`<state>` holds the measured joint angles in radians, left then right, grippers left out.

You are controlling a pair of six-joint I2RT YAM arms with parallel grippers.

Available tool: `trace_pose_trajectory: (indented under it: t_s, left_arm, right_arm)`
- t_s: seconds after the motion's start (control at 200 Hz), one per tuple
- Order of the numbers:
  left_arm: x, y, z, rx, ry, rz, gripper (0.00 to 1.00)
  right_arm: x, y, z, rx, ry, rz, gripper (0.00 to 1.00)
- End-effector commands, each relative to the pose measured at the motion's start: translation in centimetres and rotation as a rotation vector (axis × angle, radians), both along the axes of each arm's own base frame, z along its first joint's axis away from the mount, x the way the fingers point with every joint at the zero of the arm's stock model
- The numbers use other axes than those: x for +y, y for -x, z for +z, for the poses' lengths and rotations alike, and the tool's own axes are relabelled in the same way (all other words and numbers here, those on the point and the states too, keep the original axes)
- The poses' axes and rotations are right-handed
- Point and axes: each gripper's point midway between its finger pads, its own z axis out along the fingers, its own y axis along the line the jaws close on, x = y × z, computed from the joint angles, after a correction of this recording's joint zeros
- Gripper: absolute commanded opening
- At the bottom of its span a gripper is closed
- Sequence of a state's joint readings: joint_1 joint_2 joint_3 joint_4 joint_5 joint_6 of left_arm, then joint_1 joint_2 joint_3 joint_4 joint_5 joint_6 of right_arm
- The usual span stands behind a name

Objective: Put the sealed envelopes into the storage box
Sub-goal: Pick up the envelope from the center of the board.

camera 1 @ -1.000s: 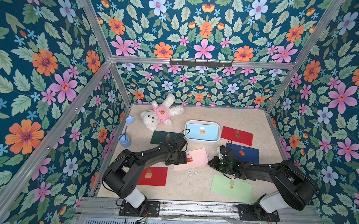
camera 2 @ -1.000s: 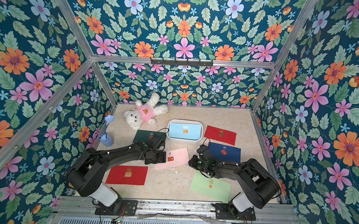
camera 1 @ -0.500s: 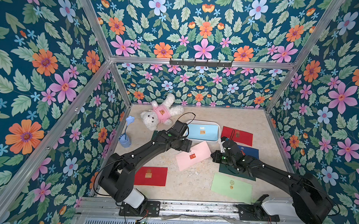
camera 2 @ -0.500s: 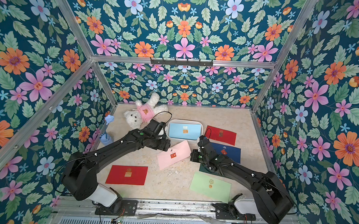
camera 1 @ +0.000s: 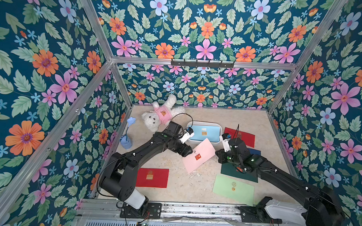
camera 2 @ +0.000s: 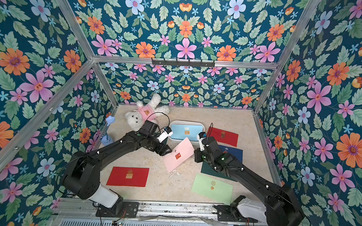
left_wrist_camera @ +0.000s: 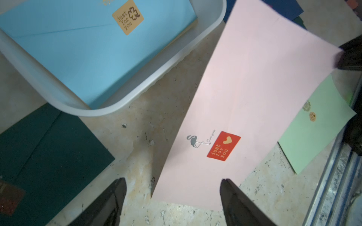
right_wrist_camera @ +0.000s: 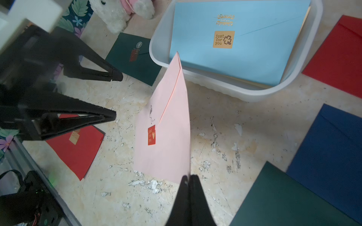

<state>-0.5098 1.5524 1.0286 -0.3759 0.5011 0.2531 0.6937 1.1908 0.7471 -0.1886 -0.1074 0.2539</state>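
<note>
The right gripper [right_wrist_camera: 189,179] is pinched shut on a corner of the pink envelope [right_wrist_camera: 166,140], which hangs tilted above the table with its far corner up against the near rim of the storage box [right_wrist_camera: 215,86], where a light blue envelope [right_wrist_camera: 254,49] already lies flat. The left gripper [left_wrist_camera: 172,181] stands wide open at the envelope's opposite end, gripping nothing. To do this step well, I judge, the right arm should carry the envelope fully over the box, square it to the walls and lower it flat before letting go
</note>
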Motion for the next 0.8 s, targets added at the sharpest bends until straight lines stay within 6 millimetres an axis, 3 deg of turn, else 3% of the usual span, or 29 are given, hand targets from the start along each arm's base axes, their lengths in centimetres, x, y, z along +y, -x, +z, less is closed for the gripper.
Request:
trace_pose_trajectory:
  t_s: [0.0,0.17,0.475,0.795]
  left_arm:
    - [-1.9,0.4,1.1,-0.080,0.105,-0.152,0.85]
    - [-2.1,0.5,0.2,-0.077,0.155,-0.216,0.85]
    - [-2.9,-0.7,-0.6,-0.046,0.201,-0.245,0.84]
    - [-3.7,0.7,-1.3,0.058,0.260,-0.320,0.70]
  right_arm:
    - [0.4,0.4,0.8,-0.050,0.010,0.076,0.00]
    - [0.7,0.6,2.3,-0.110,-0.013,0.118,0.00]
    - [1.2,0.5,2.6,-0.119,-0.002,0.155,0.00]
    - [2.0,-0.3,3.1,-0.144,-0.014,0.165,0.00]
